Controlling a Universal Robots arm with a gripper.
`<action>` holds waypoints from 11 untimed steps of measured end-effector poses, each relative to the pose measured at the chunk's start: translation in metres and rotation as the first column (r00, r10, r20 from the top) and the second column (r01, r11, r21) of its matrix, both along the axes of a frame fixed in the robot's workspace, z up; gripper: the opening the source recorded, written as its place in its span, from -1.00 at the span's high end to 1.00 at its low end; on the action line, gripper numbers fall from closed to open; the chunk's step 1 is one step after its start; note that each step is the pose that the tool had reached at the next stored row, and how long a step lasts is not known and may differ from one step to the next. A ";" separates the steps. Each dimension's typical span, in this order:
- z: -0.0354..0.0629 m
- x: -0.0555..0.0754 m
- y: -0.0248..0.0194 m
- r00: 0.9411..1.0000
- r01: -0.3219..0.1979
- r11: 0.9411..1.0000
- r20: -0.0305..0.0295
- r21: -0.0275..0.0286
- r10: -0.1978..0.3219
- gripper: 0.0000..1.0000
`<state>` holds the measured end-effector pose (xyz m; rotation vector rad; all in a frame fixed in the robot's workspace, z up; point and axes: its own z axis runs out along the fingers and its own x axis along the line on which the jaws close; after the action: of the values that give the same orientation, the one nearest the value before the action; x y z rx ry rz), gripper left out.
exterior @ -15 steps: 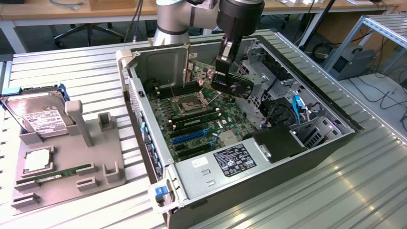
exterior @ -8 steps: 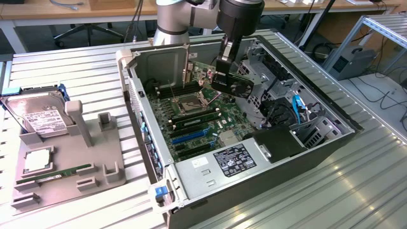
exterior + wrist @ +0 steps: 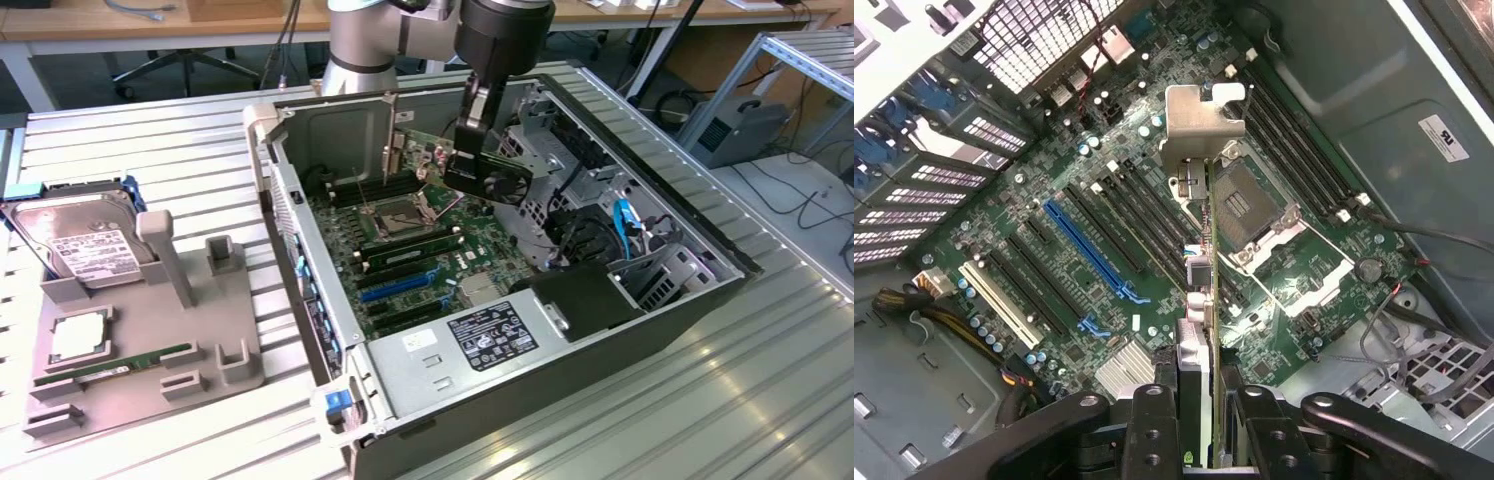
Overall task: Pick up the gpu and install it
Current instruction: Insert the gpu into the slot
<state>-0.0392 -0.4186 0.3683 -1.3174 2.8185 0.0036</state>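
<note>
Ribbed metal tabletop [image 3: 160, 150] carried an open computer case [image 3: 561, 400] lying on its side, with office desks behind it. On the exterior view's left, a grey holder [image 3: 160, 330] kept a hard drive [image 3: 87, 250] and a green RAM stick [image 3: 114, 365]. The gripper [image 3: 470, 165] hung inside the case above the motherboard [image 3: 414, 250], its fingers [image 3: 1154, 430] drawn narrow and clamped on the gpu [image 3: 507, 182]. In the wrist view the card [image 3: 1204, 260] appeared edge-on between the two fingers, running away from the camera to its silver bracket [image 3: 1199, 115] at the far end. It sat over the black slots just beside the empty CPU socket [image 3: 1249, 205], with the long blue slot [image 3: 1089, 250] off to one side. Judging by this, the pick-up was done: the card was off the holder and carried into the case. The install was not yet done, since the card's lower edge looked clear of the board and no slot appeared to have received it. Whether the card was lined up with a particular slot could not be told.
</note>
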 end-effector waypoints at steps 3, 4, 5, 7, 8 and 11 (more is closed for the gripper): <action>0.0000 0.000 0.0000 1.000 -0.007 1.000 0.000 0.000 0.007 0.47; 0.0000 0.000 0.0000 1.000 -0.009 1.000 0.000 0.000 0.009 0.47; 0.0000 0.000 0.0000 1.000 -0.012 1.000 0.000 0.000 0.012 0.47; -0.0001 0.000 0.0000 1.000 -0.016 1.000 0.000 0.000 0.016 0.47; -0.0001 0.000 0.0000 1.000 -0.019 1.000 0.000 0.000 0.019 0.47; -0.0001 0.000 0.0000 1.000 -0.026 1.000 0.000 0.000 0.026 0.47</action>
<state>-0.0392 -0.4186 0.3681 -1.3537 2.8013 0.0042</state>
